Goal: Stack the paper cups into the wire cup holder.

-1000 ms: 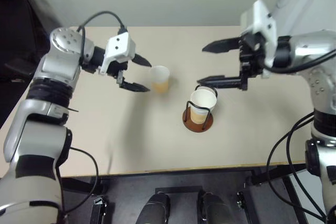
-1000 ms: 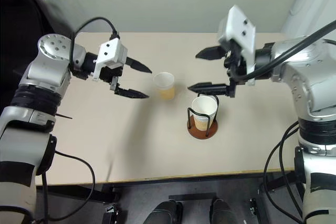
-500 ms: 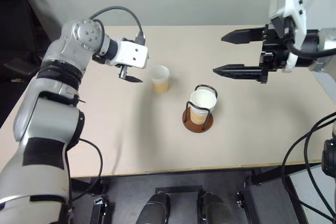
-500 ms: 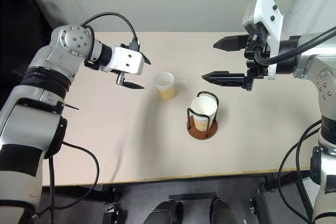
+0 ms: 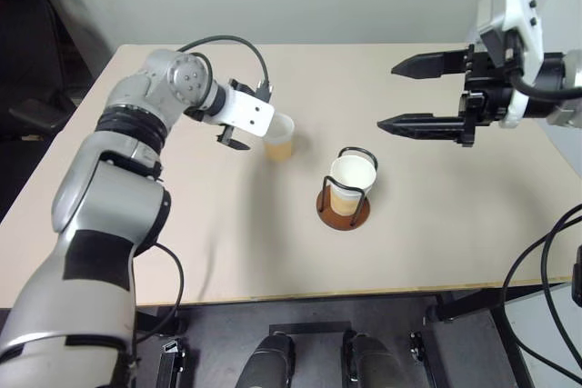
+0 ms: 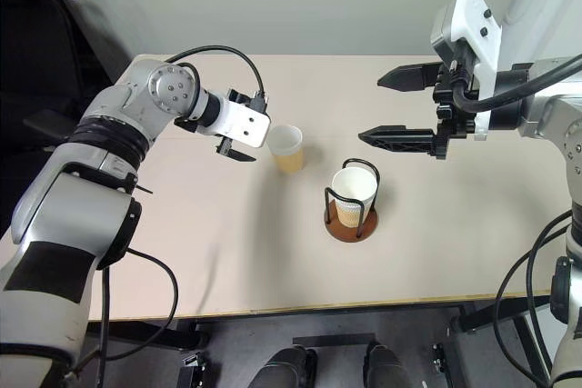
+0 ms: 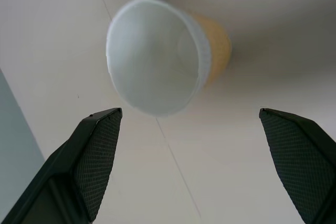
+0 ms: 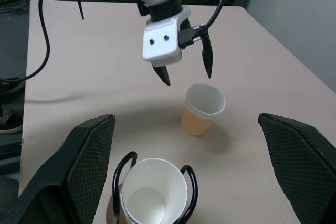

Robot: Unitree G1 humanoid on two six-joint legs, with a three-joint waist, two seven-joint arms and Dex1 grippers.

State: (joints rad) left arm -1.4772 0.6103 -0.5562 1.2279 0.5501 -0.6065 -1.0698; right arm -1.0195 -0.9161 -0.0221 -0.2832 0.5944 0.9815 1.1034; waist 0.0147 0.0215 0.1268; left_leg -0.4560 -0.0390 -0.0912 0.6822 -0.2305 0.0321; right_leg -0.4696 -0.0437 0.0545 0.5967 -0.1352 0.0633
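- The left hand [image 8: 185,67] hangs just above and beside a lone paper cup [image 6: 287,147], fingers spread wide, not touching it.
- That cup stands upright on the beige worktop [image 6: 227,243]; the left wrist view looks into its white, empty inside.
- Nearby to the right, the wire cup holder [image 6: 351,215] holds paper cups [image 6: 353,192] nested on its reddish-brown base; the right wrist view shows the top cup's empty inside, but I cannot tell how many are stacked.
- The right hand [image 6: 393,104] hovers above the holder, wide, holding nothing.
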